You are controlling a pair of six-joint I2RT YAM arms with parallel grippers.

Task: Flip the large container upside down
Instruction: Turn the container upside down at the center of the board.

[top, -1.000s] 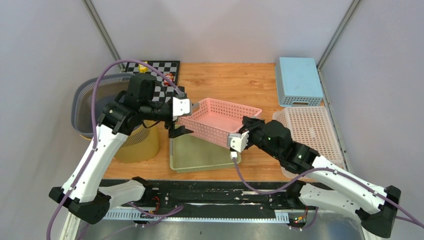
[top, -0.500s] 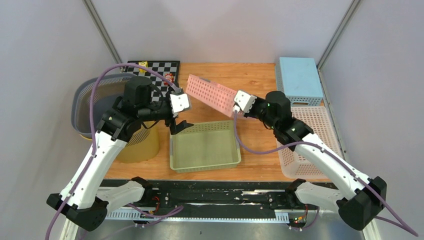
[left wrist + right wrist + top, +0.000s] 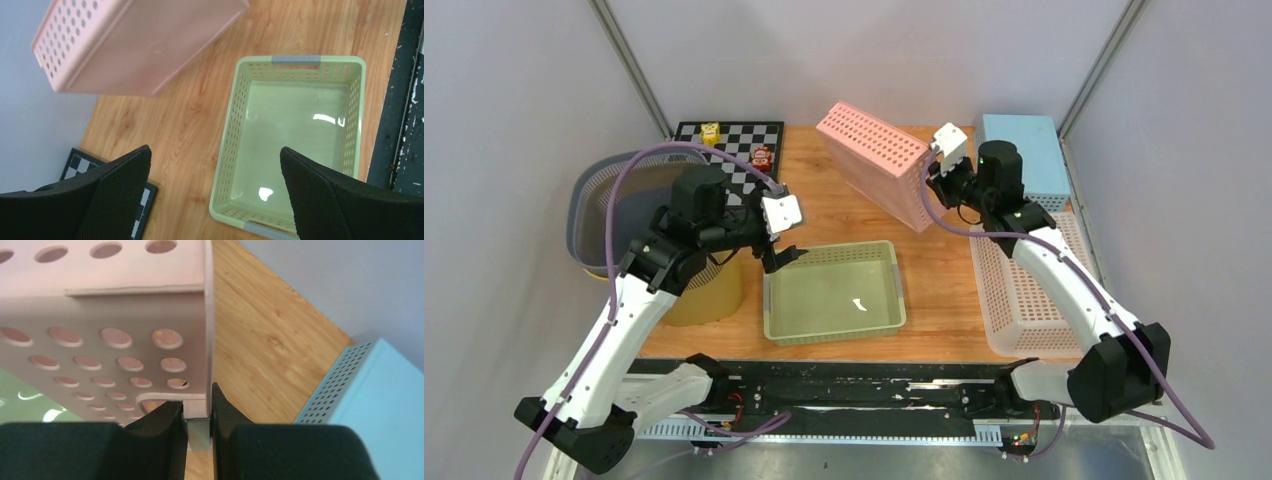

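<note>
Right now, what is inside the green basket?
Nothing shows inside the green basket: just glare on its bare floor. In the left wrist view, one of the open left gripper's fingers covers a near corner.

I see my wooden table [image 3: 844,170], green basket [image 3: 834,335] near centre, chessboard [image 3: 739,135] far left, blue basket [image 3: 1022,150] far right, white basket [image 3: 1044,280] just nearer

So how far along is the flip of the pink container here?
Done: the pink container is off the table, pinched at its rim by the right end effector. In hand: it hangs tipped roughly onto its side. Left: finish the turn, set it down opening-down, release. The left end effector is open and empty near the green basket.
</note>
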